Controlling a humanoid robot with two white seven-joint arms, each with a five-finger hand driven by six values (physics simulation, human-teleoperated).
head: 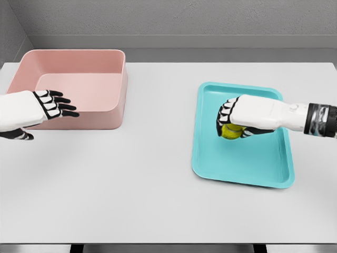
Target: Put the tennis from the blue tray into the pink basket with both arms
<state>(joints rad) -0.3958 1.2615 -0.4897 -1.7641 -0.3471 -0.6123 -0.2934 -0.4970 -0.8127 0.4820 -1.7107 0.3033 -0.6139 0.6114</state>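
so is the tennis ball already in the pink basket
No, the tennis ball sits over the blue tray, under the right robot hand, far from the pink basket.

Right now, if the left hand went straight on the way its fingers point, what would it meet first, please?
The left hand points right, over the pink basket. It would probably meet the basket's right wall first, though its height above the rim is unclear.

Basket (113, 113) pink; tray (247, 168) turquoise-blue; ball (230, 132) yellow-green. Table (158, 200) pale grey. Both hands white with black finger segments.
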